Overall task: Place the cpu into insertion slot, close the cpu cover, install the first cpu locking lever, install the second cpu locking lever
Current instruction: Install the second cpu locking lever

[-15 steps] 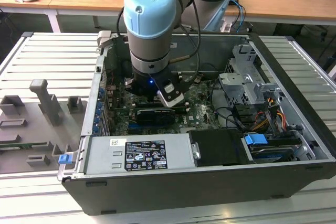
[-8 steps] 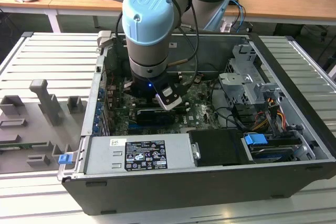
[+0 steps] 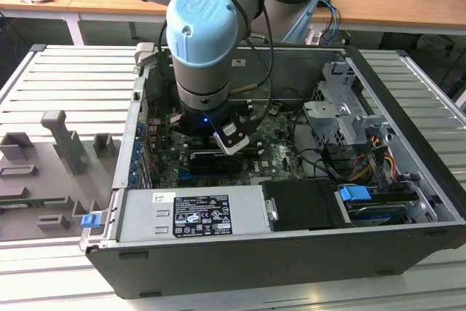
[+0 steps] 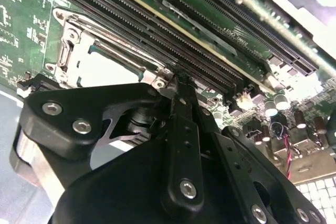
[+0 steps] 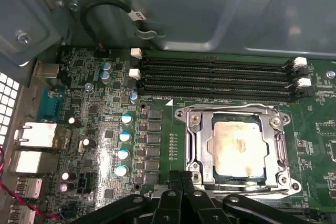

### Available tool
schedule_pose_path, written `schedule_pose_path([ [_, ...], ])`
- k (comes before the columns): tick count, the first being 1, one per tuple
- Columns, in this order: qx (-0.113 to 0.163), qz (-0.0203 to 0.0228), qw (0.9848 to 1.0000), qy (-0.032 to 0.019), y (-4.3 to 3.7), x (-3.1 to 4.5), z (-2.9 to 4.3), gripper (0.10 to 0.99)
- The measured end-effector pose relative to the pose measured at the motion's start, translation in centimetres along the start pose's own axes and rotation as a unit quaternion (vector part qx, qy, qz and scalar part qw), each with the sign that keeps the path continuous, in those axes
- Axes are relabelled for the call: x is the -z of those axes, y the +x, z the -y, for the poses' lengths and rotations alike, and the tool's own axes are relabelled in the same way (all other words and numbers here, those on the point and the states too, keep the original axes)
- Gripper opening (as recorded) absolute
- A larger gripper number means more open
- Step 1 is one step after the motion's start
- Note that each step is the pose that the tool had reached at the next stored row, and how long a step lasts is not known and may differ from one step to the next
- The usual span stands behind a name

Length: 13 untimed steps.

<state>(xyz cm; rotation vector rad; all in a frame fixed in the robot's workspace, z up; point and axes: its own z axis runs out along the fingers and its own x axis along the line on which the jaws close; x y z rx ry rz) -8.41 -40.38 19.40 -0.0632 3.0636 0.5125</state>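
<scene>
The grey-and-blue jointed robot arm [image 3: 200, 41] reaches down into the open black steel computer case [image 3: 408, 151], its black gripper [image 3: 231, 138] poised over the green motherboard [image 3: 280, 149]. In the first wrist view, the small flat square cpu [image 5: 237, 148], with a pale beige-silver brushed-metal face, lies seated inside the insertion slot [image 5: 212, 179], a square dark socket framed by a grey metal rim on the green circuit board. The thin silvery stamped-metal cpu cover [image 5: 281, 148], a square frame with a cut-out centre, lies flat around the chip, so that the chip's face shows through the opening. At twelve o'clock from the socket run four long black ribbed memory slots [image 5: 215, 80] with white end clips; at nine o'clock stands a column of small cylindrical capacitors [image 5: 124, 136] with pale blue tops. The gripper's matt black linkage bars, fastened with bright round bolts, converge at six o'clock from the socket, and the fingertips [image 5: 181, 182] sit close together, narrow, just beside the frame's corner and holding nothing visible. In the second wrist view the closed black fingers [image 4: 184, 95] meet at a corner of the shiny cover [image 4: 71, 43], beside the parallel dark slots.
</scene>
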Motion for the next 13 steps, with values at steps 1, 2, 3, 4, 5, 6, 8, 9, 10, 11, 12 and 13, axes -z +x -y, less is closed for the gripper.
schedule_pose_path([
  [1,0.000,0.0001,1.0000,-0.0003,0.00,0.26,-0.11,0.106],
  [2,0.000,0.0001,1.0000,0.0000,-0.01,0.53,-0.22,0.106],
  [3,0.000,0.0001,1.0000,0.0000,-0.01,0.63,-0.29,0.106],
  [4,0.000,0.0000,1.0000,0.0000,-0.02,0.78,-0.39,0.106],
  [5,0.000,0.0000,1.0000,0.0000,-0.04,1.10,-0.51,0.106],
  [6,0.000,0.0000,1.0000,0.0000,-0.05,1.44,-0.63,0.106],
  [8,0.000,0.0000,1.0000,0.0000,-0.08,1.96,-0.81,0.106],
  [9,0.000,0.0001,1.0000,0.0000,-0.08,2.08,-0.86,0.106],
  [10,0.000,0.0000,1.0000,0.0000,-0.09,2.24,-0.91,0.106],
  [11,0.000,0.0000,1.0000,0.0000,-0.10,2.42,-0.97,0.106],
  [12,0.000,0.0000,1.0000,0.0000,-0.10,2.50,-1.00,0.106],
  [13,0.000,0.0000,1.0000,0.0000,-0.10,2.55,-1.02,0.106],
])
